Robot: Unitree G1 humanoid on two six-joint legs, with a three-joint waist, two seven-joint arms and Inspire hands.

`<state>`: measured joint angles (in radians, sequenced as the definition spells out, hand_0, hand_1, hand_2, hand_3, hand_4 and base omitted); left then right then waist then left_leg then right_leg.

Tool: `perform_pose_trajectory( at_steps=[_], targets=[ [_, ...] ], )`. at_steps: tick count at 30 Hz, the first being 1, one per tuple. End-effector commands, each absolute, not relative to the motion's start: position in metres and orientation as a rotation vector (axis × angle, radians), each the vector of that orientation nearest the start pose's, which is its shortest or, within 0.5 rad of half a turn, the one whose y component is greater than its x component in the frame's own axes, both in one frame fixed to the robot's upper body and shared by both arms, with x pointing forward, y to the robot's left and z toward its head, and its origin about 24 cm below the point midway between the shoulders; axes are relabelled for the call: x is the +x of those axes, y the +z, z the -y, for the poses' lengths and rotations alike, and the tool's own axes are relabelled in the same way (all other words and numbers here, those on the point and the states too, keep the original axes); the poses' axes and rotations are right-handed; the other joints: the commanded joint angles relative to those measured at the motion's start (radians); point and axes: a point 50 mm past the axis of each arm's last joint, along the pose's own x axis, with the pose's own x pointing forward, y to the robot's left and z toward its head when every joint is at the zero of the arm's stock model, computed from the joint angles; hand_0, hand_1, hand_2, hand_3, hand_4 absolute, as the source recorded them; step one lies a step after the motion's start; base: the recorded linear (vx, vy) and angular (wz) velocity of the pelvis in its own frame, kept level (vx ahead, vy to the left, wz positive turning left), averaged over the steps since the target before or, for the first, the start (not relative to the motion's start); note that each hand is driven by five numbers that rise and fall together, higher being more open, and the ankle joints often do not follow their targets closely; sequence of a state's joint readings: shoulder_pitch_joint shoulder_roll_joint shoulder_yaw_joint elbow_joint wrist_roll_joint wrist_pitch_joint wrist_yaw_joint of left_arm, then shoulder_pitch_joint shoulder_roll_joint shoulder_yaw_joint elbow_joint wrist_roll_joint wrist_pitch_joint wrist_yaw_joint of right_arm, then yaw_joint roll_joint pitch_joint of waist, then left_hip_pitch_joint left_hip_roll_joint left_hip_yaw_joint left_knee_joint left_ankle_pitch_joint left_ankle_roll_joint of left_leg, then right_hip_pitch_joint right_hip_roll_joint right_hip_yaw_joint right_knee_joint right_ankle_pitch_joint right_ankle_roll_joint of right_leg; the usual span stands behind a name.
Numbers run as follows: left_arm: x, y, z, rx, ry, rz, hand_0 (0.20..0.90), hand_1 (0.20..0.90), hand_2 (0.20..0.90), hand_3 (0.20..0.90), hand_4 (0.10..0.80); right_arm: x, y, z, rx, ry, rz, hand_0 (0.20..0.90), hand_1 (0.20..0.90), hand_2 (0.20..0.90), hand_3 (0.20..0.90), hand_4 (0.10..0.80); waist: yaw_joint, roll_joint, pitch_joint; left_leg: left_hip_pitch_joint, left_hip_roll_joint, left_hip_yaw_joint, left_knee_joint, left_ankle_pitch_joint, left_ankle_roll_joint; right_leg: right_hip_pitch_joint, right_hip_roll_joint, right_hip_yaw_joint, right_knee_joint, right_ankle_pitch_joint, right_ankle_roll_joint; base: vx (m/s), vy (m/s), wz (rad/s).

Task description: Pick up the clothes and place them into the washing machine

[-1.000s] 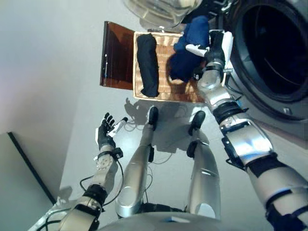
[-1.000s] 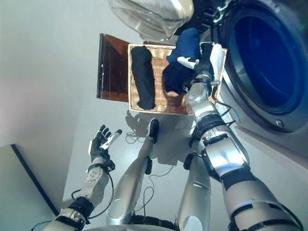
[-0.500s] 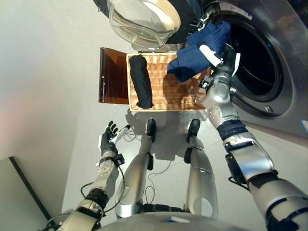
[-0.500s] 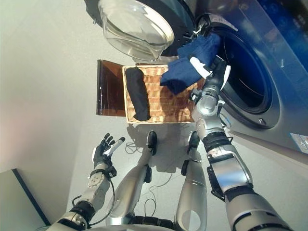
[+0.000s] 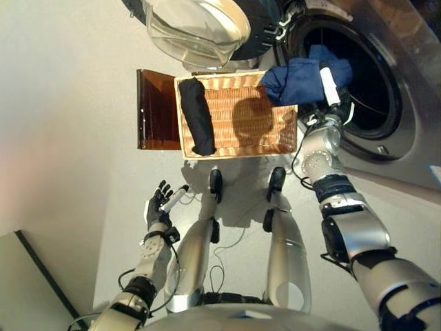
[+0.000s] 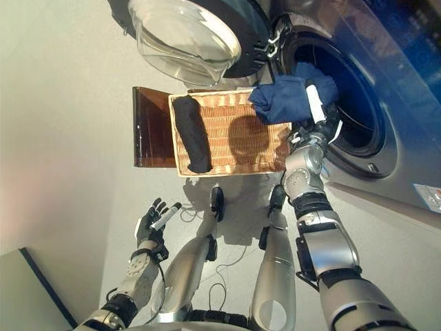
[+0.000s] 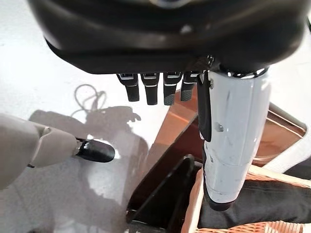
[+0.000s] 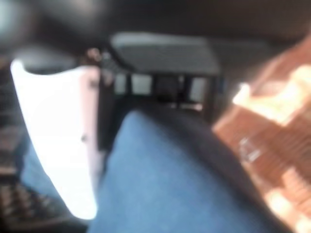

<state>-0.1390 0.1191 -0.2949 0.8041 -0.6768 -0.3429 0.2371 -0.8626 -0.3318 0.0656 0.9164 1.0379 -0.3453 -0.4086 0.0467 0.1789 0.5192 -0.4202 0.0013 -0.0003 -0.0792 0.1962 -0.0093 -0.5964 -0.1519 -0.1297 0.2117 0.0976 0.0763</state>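
Observation:
My right hand [image 5: 328, 86] is shut on a dark blue garment [image 5: 296, 79] and holds it at the lower rim of the washing machine's round opening [image 5: 375, 83]. Part of the cloth hangs over the basket's far right corner. In the right wrist view the blue garment [image 8: 170, 184] lies against the white-covered thumb [image 8: 58, 141]. A rolled black garment [image 5: 196, 116] lies at the left end of the wicker basket [image 5: 241, 141]. My left hand [image 5: 160, 205] is open and empty, low at my left side; its fingers [image 7: 155, 87] are straight.
The basket rests on a low dark brown box [image 5: 155, 110] that sticks out to its left. The machine's glass door [image 5: 196, 27] stands swung open above the basket. Pale floor lies to the left and in front.
My right hand has carried the blue garment up from over the basket to the machine's opening. The camera view has shifted. My left hand has stayed idle.

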Motion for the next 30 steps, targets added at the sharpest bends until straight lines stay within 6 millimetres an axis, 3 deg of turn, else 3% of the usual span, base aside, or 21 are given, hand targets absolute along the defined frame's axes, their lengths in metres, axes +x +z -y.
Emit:
perform_pose_trajectory(
  at_steps=[1,7,10,14,21,30],
  targets=[
    [0.231,-0.076,-0.146,-0.365,0.252,-0.404,0.9,0.9,0.9,0.9,0.8,0.397,0.2,0.234,0.806,-0.462,0.404,0.2,0.2,0.2,0.2,0.3,0.005,0.08,0.001,0.004,-0.059,0.045,-0.008,-0.042,-0.07,0.04,0.01,0.063,0.021,-0.082,0.02,0.0,0.0,0.0],
    [0.231,-0.075,-0.146,-0.379,0.238,-0.401,0.9,0.9,0.9,0.9,0.8,0.399,0.209,0.249,0.925,-0.509,0.425,0.2,0.2,0.2,0.2,0.3,0.017,0.095,0.001,-0.006,-0.062,0.044,-0.008,-0.04,-0.07,0.022,0.006,0.065,0.032,-0.087,0.02,0.003,0.0,0.01],
    [0.23,-0.075,-0.145,-0.376,0.225,-0.403,0.9,0.9,0.9,0.9,0.8,0.398,0.224,0.261,1.007,-0.538,0.473,0.2,0.2,0.2,0.2,0.3,0.025,0.108,0.001,-0.009,-0.065,0.043,-0.008,-0.039,-0.07,0.015,0.004,0.068,0.037,-0.091,0.02,0.0,0.0,0.0],
    [0.228,-0.077,-0.146,-0.366,0.214,-0.41,0.9,0.9,0.9,0.9,0.8,0.39,0.255,0.292,1.099,-0.604,0.578,0.2,0.2,0.2,0.2,0.3,0.032,0.125,0.0,-0.005,-0.072,0.04,-0.008,-0.046,-0.072,0.018,-0.003,0.069,0.045,-0.104,0.023,0.009,0.013,0.05],
    [0.225,-0.08,-0.148,-0.349,0.214,-0.425,0.9,0.9,0.9,0.9,0.8,0.372,0.281,0.327,1.133,-0.68,0.695,0.2,0.2,0.2,0.2,0.3,0.036,0.132,-0.014,-0.002,-0.075,0.037,-0.008,-0.045,-0.074,0.017,-0.007,0.067,0.053,-0.11,0.025,0.013,0.004,0.02],
    [0.218,-0.09,-0.154,-0.356,0.241,-0.476,0.9,0.9,0.9,0.9,0.8,0.355,0.305,0.35,1.163,-0.732,0.797,0.2,0.2,0.2,0.2,0.3,0.039,0.136,-0.031,-0.005,-0.075,0.036,-0.008,-0.042,-0.075,0.015,-0.007,0.067,0.049,-0.105,0.025,0.008,0.001,0.0]
  ],
)
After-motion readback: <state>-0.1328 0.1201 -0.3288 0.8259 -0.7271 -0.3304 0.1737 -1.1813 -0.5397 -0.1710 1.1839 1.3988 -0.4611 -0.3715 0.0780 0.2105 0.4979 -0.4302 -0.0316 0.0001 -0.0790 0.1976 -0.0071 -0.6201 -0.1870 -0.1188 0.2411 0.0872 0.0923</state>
